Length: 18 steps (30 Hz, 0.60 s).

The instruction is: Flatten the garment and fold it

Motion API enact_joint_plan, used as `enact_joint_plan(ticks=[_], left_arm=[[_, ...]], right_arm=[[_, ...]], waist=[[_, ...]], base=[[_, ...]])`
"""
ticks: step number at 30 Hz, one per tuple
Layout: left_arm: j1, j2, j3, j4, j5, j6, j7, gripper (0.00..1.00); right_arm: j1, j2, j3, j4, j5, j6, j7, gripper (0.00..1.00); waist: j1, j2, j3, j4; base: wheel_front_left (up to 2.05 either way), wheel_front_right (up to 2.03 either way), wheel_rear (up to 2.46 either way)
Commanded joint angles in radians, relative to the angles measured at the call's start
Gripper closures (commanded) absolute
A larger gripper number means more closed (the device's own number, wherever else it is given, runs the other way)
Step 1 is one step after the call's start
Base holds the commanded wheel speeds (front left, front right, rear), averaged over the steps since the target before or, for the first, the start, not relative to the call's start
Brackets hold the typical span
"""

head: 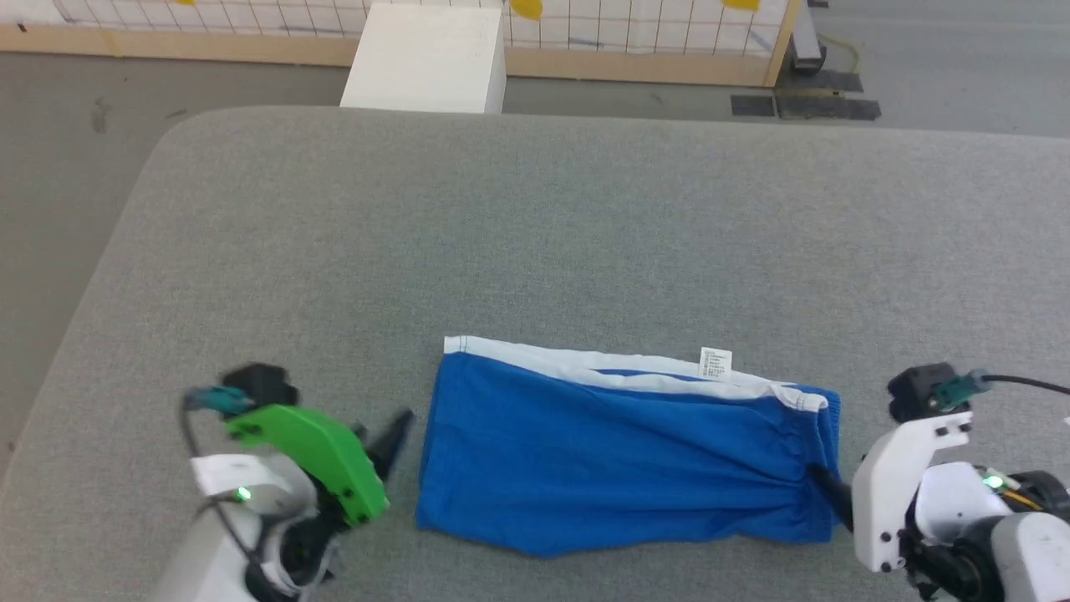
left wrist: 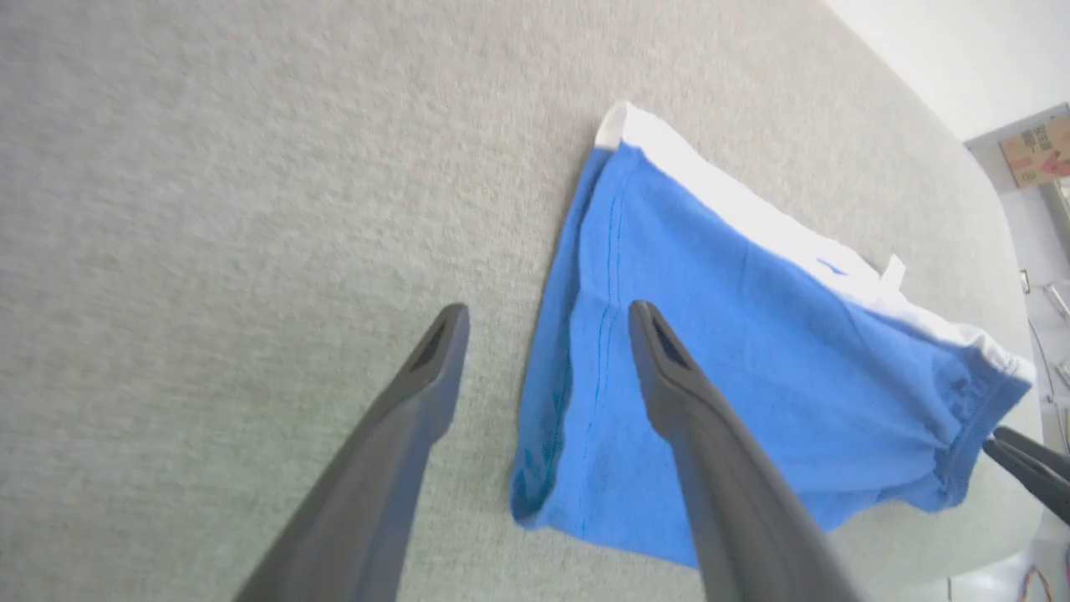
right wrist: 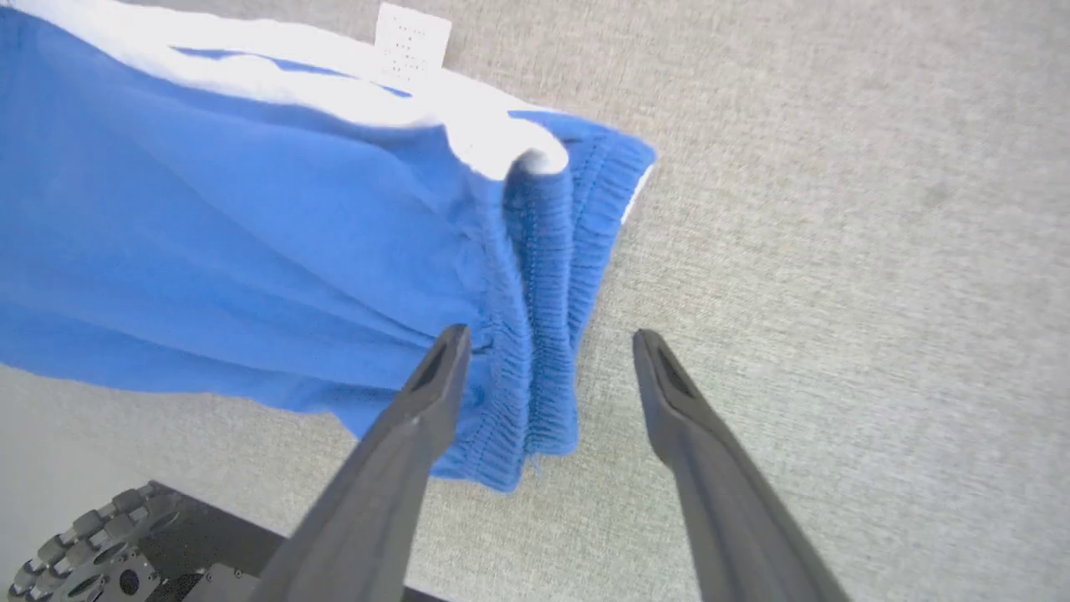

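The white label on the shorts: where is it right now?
In the head view, the label sticks out from the white band along the far edge of the shorts, right of centre, nearer the right claw than the left claw.

The garment [head: 619, 451], just ahead of the left gripper [left wrist: 547, 308], is soft matt blue cloth with a smooth white band [head: 577, 361]. Before the right gripper [right wrist: 549, 333] its elastic hem puckers. The table [head: 535, 234] beneath is rough grey woven fabric. The left fingers [left wrist: 418, 393] look matt dark plastic.

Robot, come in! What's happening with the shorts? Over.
Left gripper open at left edge of shorts. Right gripper open over their gathered end. Shorts on grey table. Nothing blocking.
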Motion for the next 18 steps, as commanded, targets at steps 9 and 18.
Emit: enact_joint_plan(ticks=[9,18], left_arm=[[0.017,0.062,0.12,-0.126,0.186,-0.024,-0.453,0.0],[0.04,0.047,0.19,-0.219,0.384,-0.073,-0.684,0.0]], right_arm=[[-0.01,0.018,-0.047,-0.079,-0.016,-0.002,-0.043,0.0],[-0.061,0.034,-0.039,0.001,-0.067,-0.002,-0.047,0.0]], waist=[[0.0,-0.0001,0.0,-0.008],[0.0,-0.0001,0.071,0.011]], base=[[0.0,0.0,0.0],[0.0,0.0,0.0]])
